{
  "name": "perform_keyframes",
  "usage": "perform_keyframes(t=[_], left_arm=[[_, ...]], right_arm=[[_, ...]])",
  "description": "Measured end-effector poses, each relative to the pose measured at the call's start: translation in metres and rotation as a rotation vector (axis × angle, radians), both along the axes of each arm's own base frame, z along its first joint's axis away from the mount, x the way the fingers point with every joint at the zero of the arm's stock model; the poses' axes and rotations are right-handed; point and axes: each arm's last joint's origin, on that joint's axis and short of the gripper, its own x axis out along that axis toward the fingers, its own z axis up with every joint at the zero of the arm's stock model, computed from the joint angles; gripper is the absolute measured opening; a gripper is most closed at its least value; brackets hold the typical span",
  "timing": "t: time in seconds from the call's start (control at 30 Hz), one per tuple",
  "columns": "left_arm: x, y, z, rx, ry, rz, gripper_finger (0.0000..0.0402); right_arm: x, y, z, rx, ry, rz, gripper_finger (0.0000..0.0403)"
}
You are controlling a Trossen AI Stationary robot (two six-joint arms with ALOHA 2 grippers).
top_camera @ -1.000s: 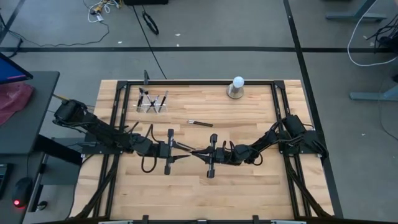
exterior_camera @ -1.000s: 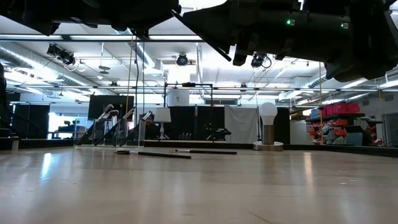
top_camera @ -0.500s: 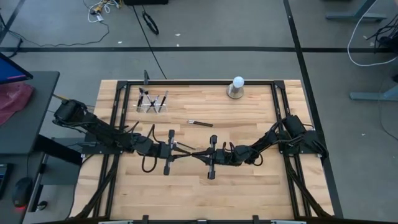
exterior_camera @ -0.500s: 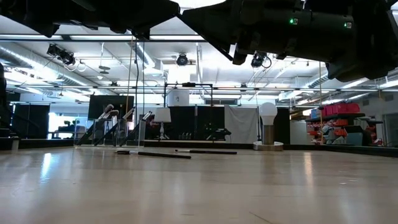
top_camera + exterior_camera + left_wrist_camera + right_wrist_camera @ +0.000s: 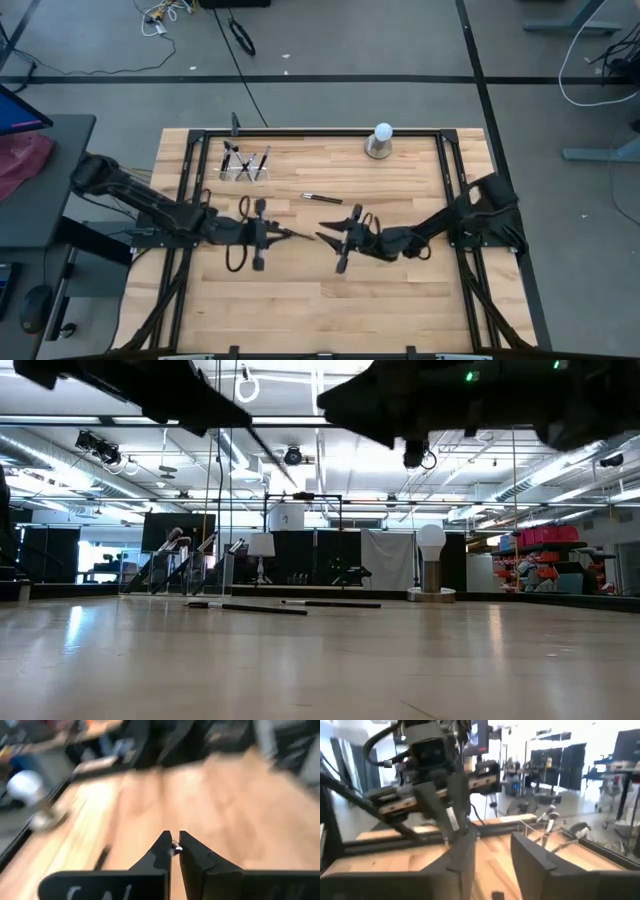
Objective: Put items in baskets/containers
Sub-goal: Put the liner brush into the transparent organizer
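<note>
My left gripper [image 5: 288, 234] hovers over the table's middle, shut on a thin makeup brush whose silvery end [image 5: 175, 848] shows between its fingertips. My right gripper [image 5: 322, 238] faces it from the right, a short gap away. It is open and empty, and its two fingers [image 5: 465, 855] stand apart. The clear holder [image 5: 245, 166] stands at the far left with several brushes upright in it. Another black brush [image 5: 322, 198] lies flat on the wood beyond the grippers. In the low view two dark brushes [image 5: 250, 608] lie on the table. My left gripper pinches the brush between its two fingertips [image 5: 165, 845], near a silvery part [image 5: 175, 848]. The wrist view looks along the fingers, so the rest of the brush does not show. The fingers lie about level, pointing toward the table's right. The brush is clear of the table.
A white ball on a grey round base [image 5: 380, 141] stands at the far edge, right of centre. A black frame [image 5: 300, 132] runs along the table's far and side edges. Bare wood [image 5: 330, 300] lies near the front edge.
The two grippers, whose tips met over the table's middle, have drawn apart. The left has gone toward the table's left edge and the right toward the right edge. In the low view the left gripper shows lower.
</note>
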Motion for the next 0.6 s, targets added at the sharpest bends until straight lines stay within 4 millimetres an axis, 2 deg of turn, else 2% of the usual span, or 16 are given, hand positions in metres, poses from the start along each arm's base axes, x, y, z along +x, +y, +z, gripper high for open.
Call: perform_keyframes(t=[0.13,0.27,0.47,0.6], left_arm=[[-0.006,0.017,0.023,0.022,0.182,0.175,0.0022],[-0.011,0.048,0.048,0.051,0.385,0.367,0.0022],[-0.022,0.106,0.075,0.027,0.541,0.591,0.0023],[-0.033,0.143,0.079,-0.077,0.611,0.634,0.0023]], right_arm=[[-0.014,-0.004,0.013,0.03,0.06,0.0,0.0158],[-0.017,-0.005,0.014,0.077,0.067,0.006,0.0178],[-0.016,-0.005,0.003,0.104,0.131,0.022,0.0181],[-0.016,-0.005,0.0,0.112,0.155,0.021,0.0173]])
